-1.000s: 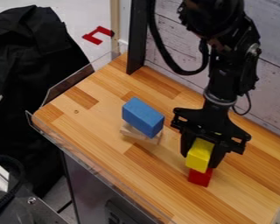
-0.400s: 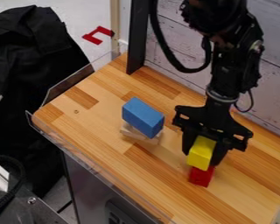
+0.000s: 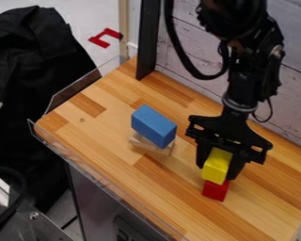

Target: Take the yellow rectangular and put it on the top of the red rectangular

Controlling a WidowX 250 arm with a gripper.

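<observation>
The black gripper (image 3: 219, 162) hangs over the right part of the wooden table, its two fingers shut on the yellow block (image 3: 216, 166). Directly below the yellow block, the red block (image 3: 215, 190) shows its lower part on the table. The yellow block's lower end overlaps the red block's upper part in the view; whether the two touch cannot be told.
A blue block (image 3: 154, 126) lies tilted over a pale wooden block (image 3: 150, 144) left of the gripper. The wooden table (image 3: 90, 127) has a clear plastic guard along its left and front edges. A plank wall (image 3: 191, 56) stands behind.
Over the last second the gripper and the yellow block have shifted slightly to the right. Since the middle frame they have dropped a little. The blue block has stayed put.
</observation>
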